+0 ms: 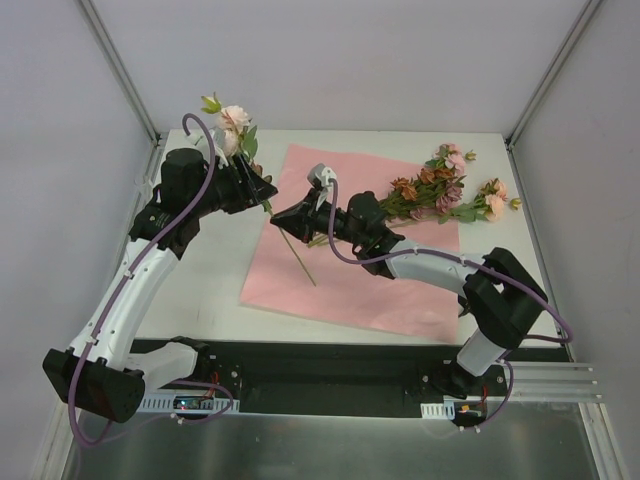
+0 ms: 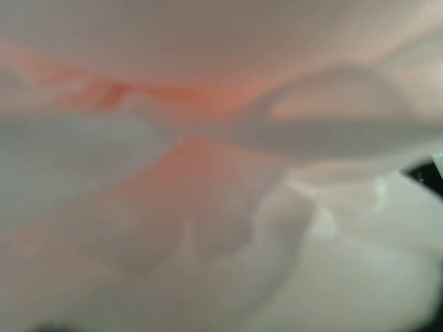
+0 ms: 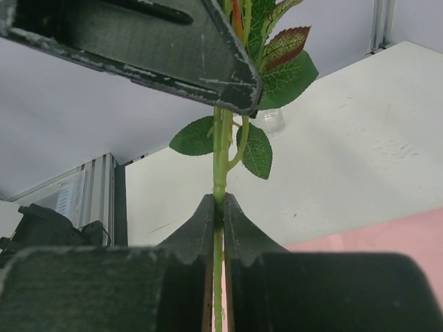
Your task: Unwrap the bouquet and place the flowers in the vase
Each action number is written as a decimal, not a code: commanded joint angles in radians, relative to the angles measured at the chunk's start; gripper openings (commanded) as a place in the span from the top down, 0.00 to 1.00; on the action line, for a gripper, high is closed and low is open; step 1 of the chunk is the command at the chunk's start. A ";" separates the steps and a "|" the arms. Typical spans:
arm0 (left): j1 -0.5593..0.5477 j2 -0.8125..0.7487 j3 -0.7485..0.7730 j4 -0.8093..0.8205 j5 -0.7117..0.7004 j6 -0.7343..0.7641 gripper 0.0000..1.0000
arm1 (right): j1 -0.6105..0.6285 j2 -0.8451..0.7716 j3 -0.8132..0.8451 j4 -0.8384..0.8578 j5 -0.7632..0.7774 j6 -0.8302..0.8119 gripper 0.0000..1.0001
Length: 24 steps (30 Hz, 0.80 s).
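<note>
- A white table (image 1: pixel 210 285) is seen from above, enclosed by pale walls.
- A flat pink paper sheet (image 1: pixel 350 280) is spread across the middle of the table.
- The left arm (image 1: pixel 130 290) is stretched toward the far left corner, and the right arm (image 1: pixel 440 265) is bent across the paper toward the left.
- Most of the flowers (image 1: pixel 440 190) are laid on the far right part of the paper: rust-orange, mauve and peach-pink blooms with green leaves.
- One rose stem (image 1: pixel 300 262) is held up apart from them. Its peach bloom (image 1: pixel 234 120) is raised beyond the table's far left edge, and its bare lower end slants down over the paper.
- The right gripper (image 1: pixel 285 213) is clenched on this rose stem (image 3: pixel 219 159), the green stalk being pinched between its two dark fingers (image 3: pixel 197 228).
- The left gripper (image 1: pixel 258 188) is placed higher on the same stem, among the leaves. Whether it is grasping or released cannot be told, as its own camera is filled with a pink and white blur.
- The vase (image 3: pixel 270 122) is glimpsed from the right wrist as small clear glass, stood on the bare table behind the leaves, off the paper.
</note>
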<state>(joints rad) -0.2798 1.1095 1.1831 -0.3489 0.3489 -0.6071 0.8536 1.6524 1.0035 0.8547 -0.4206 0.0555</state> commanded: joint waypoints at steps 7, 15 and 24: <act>0.007 -0.053 0.044 0.001 -0.108 0.052 0.58 | 0.010 -0.068 0.003 0.012 -0.012 -0.085 0.99; 0.007 -0.040 0.055 -0.004 -0.125 0.055 0.67 | 0.009 -0.069 0.004 0.007 -0.035 -0.091 0.99; 0.007 -0.043 0.067 -0.004 -0.131 0.084 1.00 | 0.009 -0.071 0.029 -0.048 -0.055 -0.085 0.75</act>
<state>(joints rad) -0.2802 1.0779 1.2041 -0.3592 0.2451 -0.5591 0.8593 1.6314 1.0035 0.8055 -0.4393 -0.0135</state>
